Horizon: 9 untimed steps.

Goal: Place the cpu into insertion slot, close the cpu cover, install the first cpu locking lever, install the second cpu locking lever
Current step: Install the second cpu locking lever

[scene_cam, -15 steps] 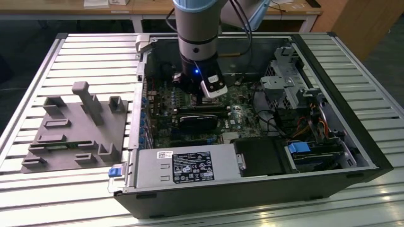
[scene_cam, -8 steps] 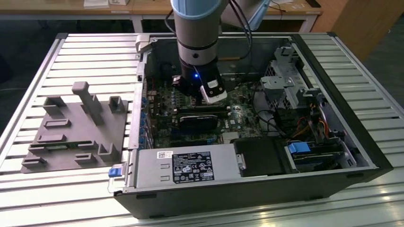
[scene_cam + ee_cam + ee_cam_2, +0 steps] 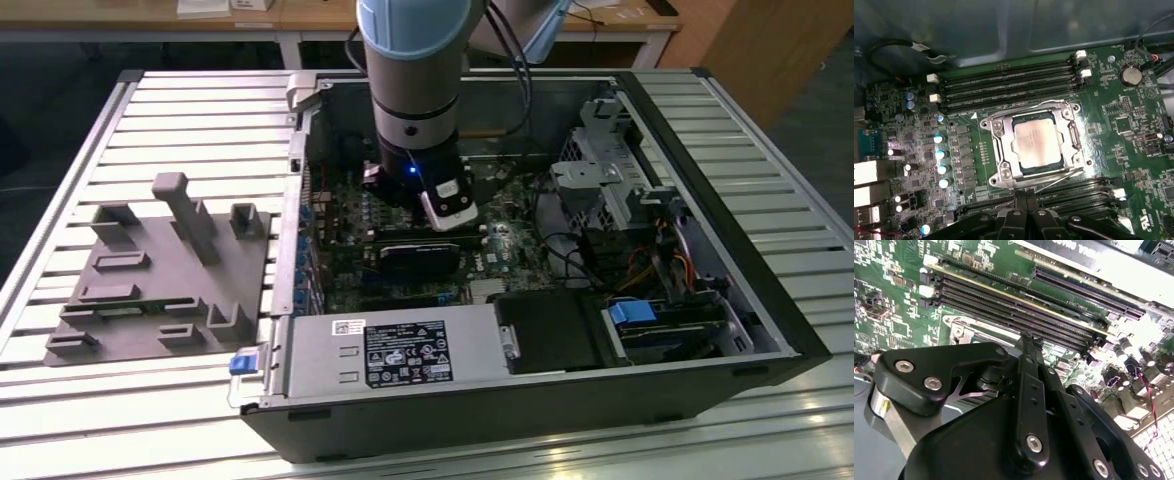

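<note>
Your chip sits in its slot.
You can see the cpu (image 3: 1036,139) lying flat in the insertion slot (image 3: 1002,173), with the cpu cover (image 3: 1073,134) down around it. Your fingers (image 3: 1025,200) are pressed together, holding nothing, just beside the slot.

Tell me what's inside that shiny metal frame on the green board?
Inside the cpu cover you can see the cpu, a pale silvery square, through its window. The insertion slot beneath is hidden by the chip.

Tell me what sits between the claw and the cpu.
In the first wrist view, the near edge of the cpu cover and thin wire locking levers lie between the claw and the cpu.
</note>
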{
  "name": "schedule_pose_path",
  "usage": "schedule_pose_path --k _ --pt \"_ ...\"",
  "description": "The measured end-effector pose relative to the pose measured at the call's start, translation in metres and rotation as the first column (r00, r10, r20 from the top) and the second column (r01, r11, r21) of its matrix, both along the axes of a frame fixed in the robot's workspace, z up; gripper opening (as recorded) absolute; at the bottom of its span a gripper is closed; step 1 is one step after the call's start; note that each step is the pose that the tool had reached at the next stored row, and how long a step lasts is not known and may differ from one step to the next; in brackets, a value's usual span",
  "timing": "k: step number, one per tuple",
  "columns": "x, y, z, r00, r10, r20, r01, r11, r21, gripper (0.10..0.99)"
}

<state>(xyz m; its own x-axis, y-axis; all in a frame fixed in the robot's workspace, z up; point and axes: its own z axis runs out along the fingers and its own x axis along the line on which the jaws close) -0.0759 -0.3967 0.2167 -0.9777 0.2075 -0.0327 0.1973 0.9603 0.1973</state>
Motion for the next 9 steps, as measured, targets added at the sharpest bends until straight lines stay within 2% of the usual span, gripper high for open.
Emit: schedule_pose_path --k 2,7,9 --pt "-0.0010 -0.0015 -0.0011 1.0000 0.002 0.0001 -0.002 0.9999 0.016 0.102" --pt "-0.0032 -0.0072 -0.0045 1.0000 0.005 0.0002 -0.005 0.9993 0.036 0.102" --pt "-0.0047 -0.0089 -0.0059 1.0000 0.007 0.0003 -0.007 0.9988 0.048 0.102"
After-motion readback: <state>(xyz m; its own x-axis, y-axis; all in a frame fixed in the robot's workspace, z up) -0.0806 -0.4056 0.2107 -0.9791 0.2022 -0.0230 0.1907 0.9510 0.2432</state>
